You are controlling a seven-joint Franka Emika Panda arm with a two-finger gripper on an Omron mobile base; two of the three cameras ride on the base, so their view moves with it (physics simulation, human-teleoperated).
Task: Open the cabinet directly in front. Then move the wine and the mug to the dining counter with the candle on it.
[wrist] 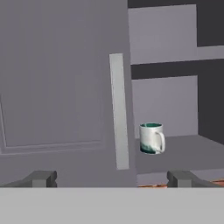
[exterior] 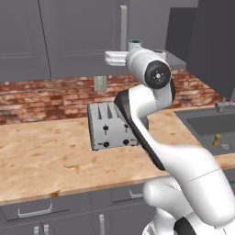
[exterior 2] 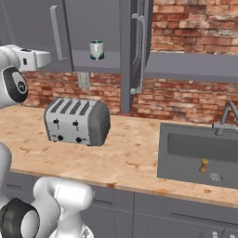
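Note:
The grey upper cabinet (exterior: 82, 36) has its left door (wrist: 57, 87) shut, with the long silver bar handle (wrist: 119, 109) straight ahead in the hand view. Its right door (exterior 2: 138, 51) is swung out, edge-on in the right base view. On the bare lower shelf (wrist: 183, 151) stands the white mug (wrist: 152, 138) with its teal rim and its handle to the right, mug (exterior 2: 96, 49), mug (exterior: 134, 44). My gripper (wrist: 113, 178) is open and empty, held level with the shelf, a short way in front of the left door's handle. The wine, the candle and the dining counter are out of view.
A silver toaster (exterior 2: 76, 122) sits on the tan stone-look top (exterior: 46, 160) below the cabinet, against the brick wall (exterior 2: 186, 100). A sink (exterior 2: 204, 153) with a faucet (exterior 2: 228, 114) lies to the right. Grey drawers (exterior: 34, 211) run under the top.

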